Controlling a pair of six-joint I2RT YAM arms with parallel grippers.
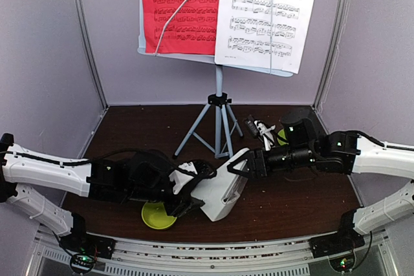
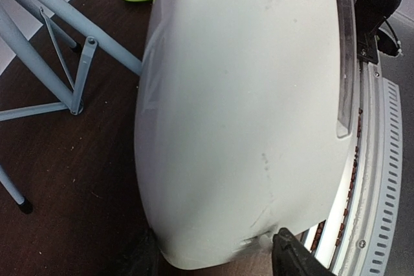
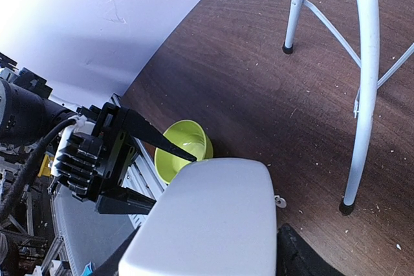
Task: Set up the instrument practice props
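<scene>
Back centre: stand (image 1: 218, 85) upright, red sheet (image 1: 178, 8) and white sheet (image 1: 265, 14) propped facing forward for reading. Front centre: metronome (image 1: 223, 192) tilted, gripped at one end by right claw (image 1: 242, 159); left claw (image 1: 193, 192) straddling other end, hold unclear, likely a handover.

A dark brown wooden table (image 1: 291, 208) forms the base of a small booth, its grain flecked with pale crumbs. At twelve o'clock stands a plain lilac-grey back wall (image 1: 116, 63). Matching panels close the sides, the left wall (image 1: 39, 63) at nine o'clock and the right wall (image 1: 381, 50) at three. Thin metal strips (image 1: 87, 37) run down the back corners. At six o'clock a white slotted rail (image 1: 213, 260) edges the table. The light is bright and even, glaring off the wall in the right wrist view.
</scene>
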